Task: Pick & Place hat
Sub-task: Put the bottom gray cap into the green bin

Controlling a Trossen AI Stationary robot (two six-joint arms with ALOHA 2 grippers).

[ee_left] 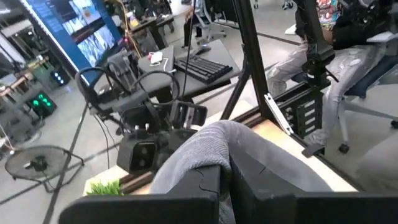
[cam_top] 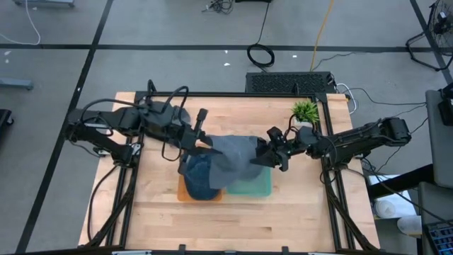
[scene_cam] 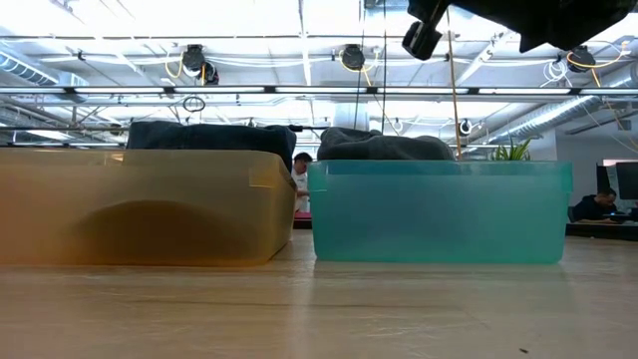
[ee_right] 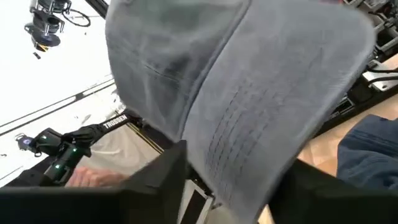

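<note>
Grey hat (cam_top: pixel 233 157) hangs mid-frame over the bins — left gripper (cam_top: pixel 200 139) clamped on one edge, right gripper (cam_top: pixel 263 154) closing on the other. Looks soft, light, floppy — I'd grab the stiffer brim.

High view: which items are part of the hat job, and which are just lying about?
In the job:
- grey hat, held by the left arm
- left gripper, shut on it
- right gripper
- teal bin
- orange bin

Lying about:
- small plant
- blue hat
</note>
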